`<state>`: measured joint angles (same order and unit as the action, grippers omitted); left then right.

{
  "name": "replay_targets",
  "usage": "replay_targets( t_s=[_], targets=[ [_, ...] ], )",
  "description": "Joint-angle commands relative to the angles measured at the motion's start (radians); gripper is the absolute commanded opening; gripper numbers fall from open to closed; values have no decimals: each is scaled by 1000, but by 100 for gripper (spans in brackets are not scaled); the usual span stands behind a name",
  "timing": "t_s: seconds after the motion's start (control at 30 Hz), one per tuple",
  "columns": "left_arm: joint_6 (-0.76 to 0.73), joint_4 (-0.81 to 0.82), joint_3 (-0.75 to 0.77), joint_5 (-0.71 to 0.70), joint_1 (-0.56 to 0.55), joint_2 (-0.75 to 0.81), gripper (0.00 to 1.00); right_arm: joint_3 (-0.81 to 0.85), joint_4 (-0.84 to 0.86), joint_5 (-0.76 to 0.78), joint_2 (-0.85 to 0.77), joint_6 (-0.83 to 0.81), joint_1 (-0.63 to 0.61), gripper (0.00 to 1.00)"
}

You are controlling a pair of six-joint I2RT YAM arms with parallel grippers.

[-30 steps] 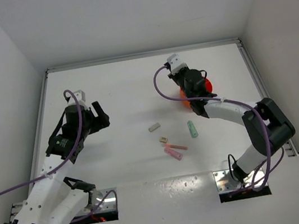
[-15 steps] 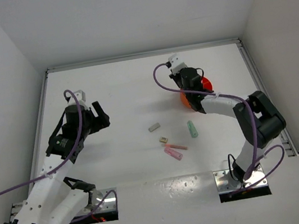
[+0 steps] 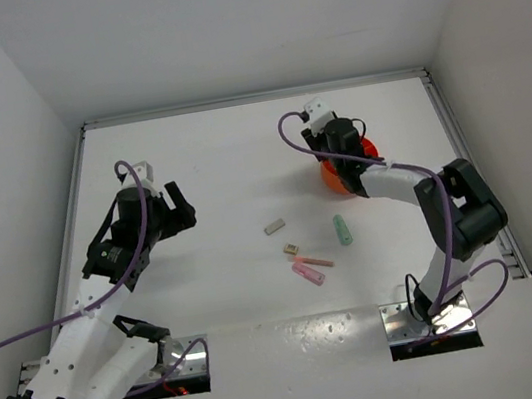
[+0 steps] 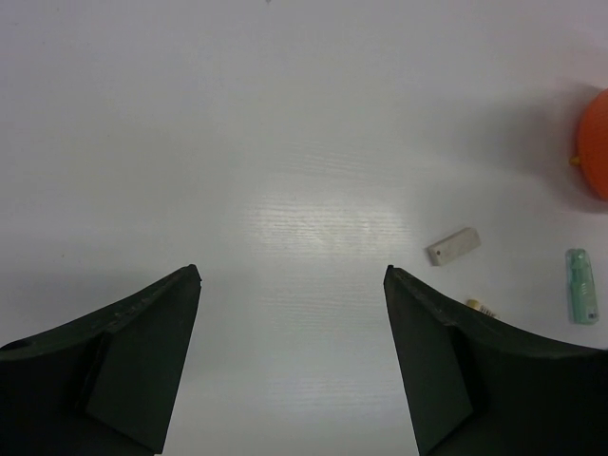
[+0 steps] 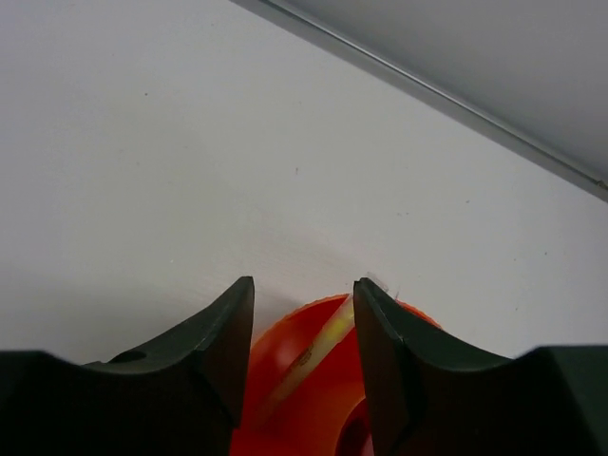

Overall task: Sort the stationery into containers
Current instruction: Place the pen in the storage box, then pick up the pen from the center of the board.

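on the white table [image 3: 220, 166], the orange bowl [image 5: 309, 418] with a yellow stick [image 5: 318, 349] lies under the parted right claw [image 5: 304, 283].

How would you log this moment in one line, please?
right gripper: open over orange bowl | pale-yellow stick: in bowl | left gripper: open above table | mint-green pen, pink tube: on table

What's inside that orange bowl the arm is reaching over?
A pale-yellow stick lies slanted inside the orange bowl, seen between the open jaws of the right end effector. The end effector covers most of the bowl, so only part of a round pinkish-red thing in it shows.
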<state>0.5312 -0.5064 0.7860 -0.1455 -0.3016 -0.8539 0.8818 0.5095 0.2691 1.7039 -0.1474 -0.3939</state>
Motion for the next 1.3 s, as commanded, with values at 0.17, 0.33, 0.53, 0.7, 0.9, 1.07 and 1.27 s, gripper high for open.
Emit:
replay_targets(
  t_s=[0.17,0.33,0.53,0.7,0.9,1.07,1.27],
  targets=[
    [-10,32,1,7,10,4,82,46,-84,-198,-157,29,10,1],
    [-20,43,1,46,10,4,0,237,-729,-1029,-213,-402,-16,35],
    [-51,52,1,96,10,-14,34,293,-1155,-989,-87,-474,-170,57],
    [-51,52,1,106,10,-14,83,174,-1089,-742,-148,-328,-282,34],
    [-51,62,1,106,10,-14,83,143,-1054,-544,-127,-212,-353,38],
    [-51,62,-8,106,10,-14,83,152,-1065,-513,-41,-201,-398,38],
    [-51,62,-8,106,10,-14,83,152,-1056,-452,0,-182,-428,37]
  ],
)
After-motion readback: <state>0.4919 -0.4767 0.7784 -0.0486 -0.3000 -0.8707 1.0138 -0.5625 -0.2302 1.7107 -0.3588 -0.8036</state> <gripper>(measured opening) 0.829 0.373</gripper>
